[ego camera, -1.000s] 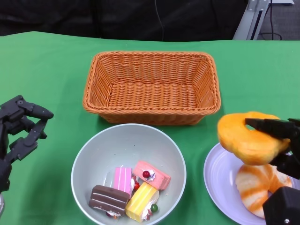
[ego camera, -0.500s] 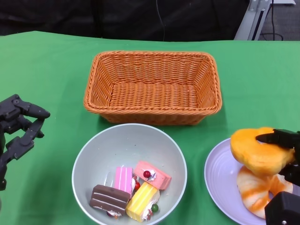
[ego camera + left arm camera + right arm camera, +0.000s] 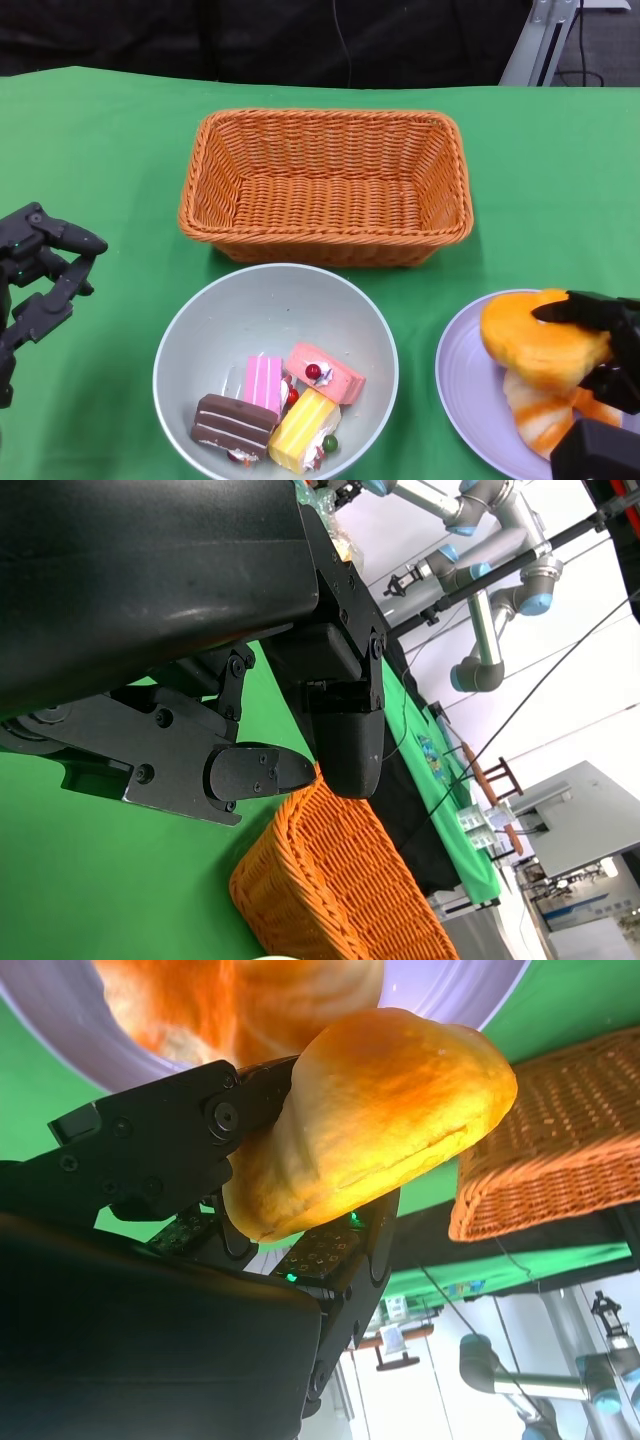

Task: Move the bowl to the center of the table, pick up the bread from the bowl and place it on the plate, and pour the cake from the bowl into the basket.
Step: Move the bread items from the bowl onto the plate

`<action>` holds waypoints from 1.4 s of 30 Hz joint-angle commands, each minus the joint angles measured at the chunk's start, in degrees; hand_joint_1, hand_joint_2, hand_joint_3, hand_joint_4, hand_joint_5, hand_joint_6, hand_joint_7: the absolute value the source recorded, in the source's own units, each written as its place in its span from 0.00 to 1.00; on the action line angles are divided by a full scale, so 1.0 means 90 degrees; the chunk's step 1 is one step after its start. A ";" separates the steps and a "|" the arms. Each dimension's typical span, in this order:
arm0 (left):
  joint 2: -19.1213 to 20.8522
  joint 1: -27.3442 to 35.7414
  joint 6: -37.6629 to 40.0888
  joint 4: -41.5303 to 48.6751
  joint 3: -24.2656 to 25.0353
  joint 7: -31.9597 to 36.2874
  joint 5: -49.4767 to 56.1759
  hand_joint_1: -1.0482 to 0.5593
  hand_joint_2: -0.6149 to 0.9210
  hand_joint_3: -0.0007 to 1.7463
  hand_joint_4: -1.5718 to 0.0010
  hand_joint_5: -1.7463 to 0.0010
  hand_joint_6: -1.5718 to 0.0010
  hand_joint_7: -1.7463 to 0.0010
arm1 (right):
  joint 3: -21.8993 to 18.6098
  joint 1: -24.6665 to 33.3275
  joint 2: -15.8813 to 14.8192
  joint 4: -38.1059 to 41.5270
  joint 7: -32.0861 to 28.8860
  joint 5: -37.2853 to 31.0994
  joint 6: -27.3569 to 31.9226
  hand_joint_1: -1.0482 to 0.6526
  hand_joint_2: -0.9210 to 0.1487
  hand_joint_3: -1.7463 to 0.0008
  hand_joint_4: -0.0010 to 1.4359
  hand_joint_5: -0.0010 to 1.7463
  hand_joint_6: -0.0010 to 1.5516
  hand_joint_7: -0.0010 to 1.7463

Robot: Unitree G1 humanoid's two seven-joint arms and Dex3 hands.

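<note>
The left hand hangs empty, fingers closed, over open green table left of the bowl, which holds cake pieces near its front rim, just before the basket. At right, the right hand grips a bread resting atop another bread on the plate by the table's front edge.

Grey bowl holds cakes; orange bread over plate; wicker basket behind.
</note>
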 commanded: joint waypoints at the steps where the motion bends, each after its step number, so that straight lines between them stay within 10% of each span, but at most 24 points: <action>1: 0.0061 0.0066 -0.0020 -0.0107 0.0027 0.0068 0.0002 0.60 0.99 0.25 0.52 0.13 0.51 0.36 | 0.0096 -0.0177 -0.0037 0.0130 0.0039 -0.0013 0.0070 0.55 0.00 0.98 0.51 0.87 0.59 0.41; 12: 0.0047 0.0095 -0.0009 -0.0151 0.0027 0.0081 0.0037 0.60 0.99 0.25 0.52 0.12 0.51 0.36 | 0.0472 -0.0438 0.0022 0.0404 0.0077 -0.0082 0.0255 0.56 0.02 1.00 0.53 0.87 0.59 0.42; 17: 0.0049 0.0103 -0.0016 -0.0163 0.0025 0.0044 0.0024 0.59 0.99 0.25 0.52 0.12 0.52 0.36 | 0.0625 -0.0500 0.0015 0.0457 0.0143 -0.0114 0.0339 0.56 0.05 1.00 0.57 0.75 0.69 0.16; 24: 0.0028 0.0124 0.0035 -0.0214 0.0029 0.0074 0.0025 0.59 0.98 0.25 0.52 0.13 0.51 0.36 | 0.0847 -0.0557 -0.0049 0.0289 0.0619 -0.0288 0.0753 0.54 0.04 1.00 0.56 0.75 0.71 0.07; 36: 0.0036 0.0089 0.0018 -0.0141 0.0044 0.0084 0.0034 0.60 0.99 0.25 0.52 0.13 0.51 0.37 | 0.1231 -0.0283 -0.0539 -0.1547 0.2850 -0.1262 0.2271 0.41 0.00 0.99 0.53 0.08 0.47 0.00; 42: 0.0028 0.0074 0.0009 -0.0106 0.0055 0.0090 0.0020 0.60 0.98 0.26 0.52 0.12 0.51 0.37 | 0.1296 -0.0303 -0.0668 -0.2232 0.3913 -0.1390 0.2667 0.34 0.00 0.99 0.38 0.01 0.37 0.00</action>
